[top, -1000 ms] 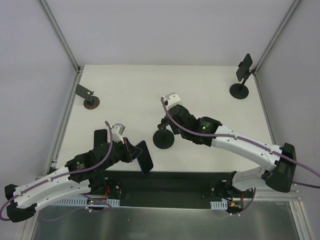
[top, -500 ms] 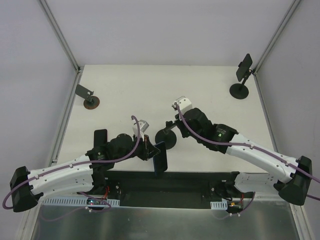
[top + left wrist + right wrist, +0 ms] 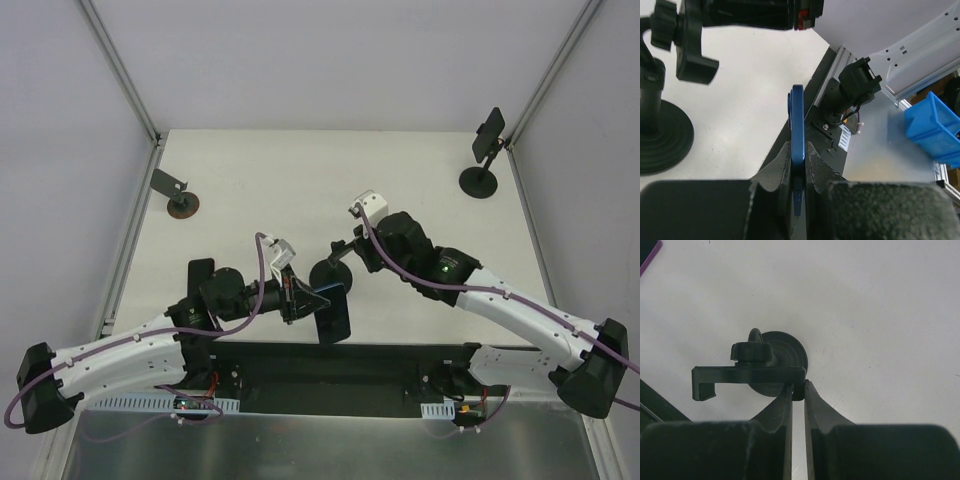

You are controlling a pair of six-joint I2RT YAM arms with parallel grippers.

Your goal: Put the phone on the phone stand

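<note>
White tabletop (image 3: 250, 170), grey walls round it.

Top view: left gripper (image 3: 312, 300) is clamped on the blue phone (image 3: 333, 312) over the near table edge, just beside the phone stand (image 3: 328, 276) but not on it. Right gripper (image 3: 347, 258) is at the stand's upper part. A second stand (image 3: 480, 180) sits in the far right corner and a small stand (image 3: 180, 200) at far left.

Left wrist: phone (image 3: 797, 120) is edge-on, upright, pinched between both fingers (image 3: 780, 170). Stand base (image 3: 660, 135) is on the table to the left, apart from the phone.

Right wrist: fingers (image 3: 817, 410) are closed on the right end of the stand's cradle (image 3: 747, 374). The round base (image 3: 787, 352) is below it. Cradle is empty.
</note>
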